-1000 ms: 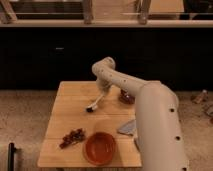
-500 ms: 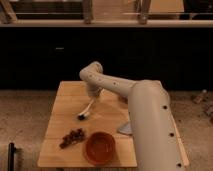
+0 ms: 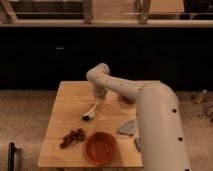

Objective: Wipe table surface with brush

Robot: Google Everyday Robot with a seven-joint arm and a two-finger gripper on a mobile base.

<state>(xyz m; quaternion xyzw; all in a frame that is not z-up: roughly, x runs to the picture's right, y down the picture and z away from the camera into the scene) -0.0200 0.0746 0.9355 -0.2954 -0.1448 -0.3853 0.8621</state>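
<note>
Brush point(image 3: 91, 112) near table surface point(image 3: 65, 107) centre, under gripper point(image 3: 98, 98); can't tell the finger state. Looks light, stiff-handled, soft-bristled. Best grabbed mid cream handle.

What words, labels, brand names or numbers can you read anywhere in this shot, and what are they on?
None can be read.
No text shows on the table surface, the brush, the orange bowl or the robot arm.
The gripper sits above the brush's handle end; no marking shows on it.
</note>
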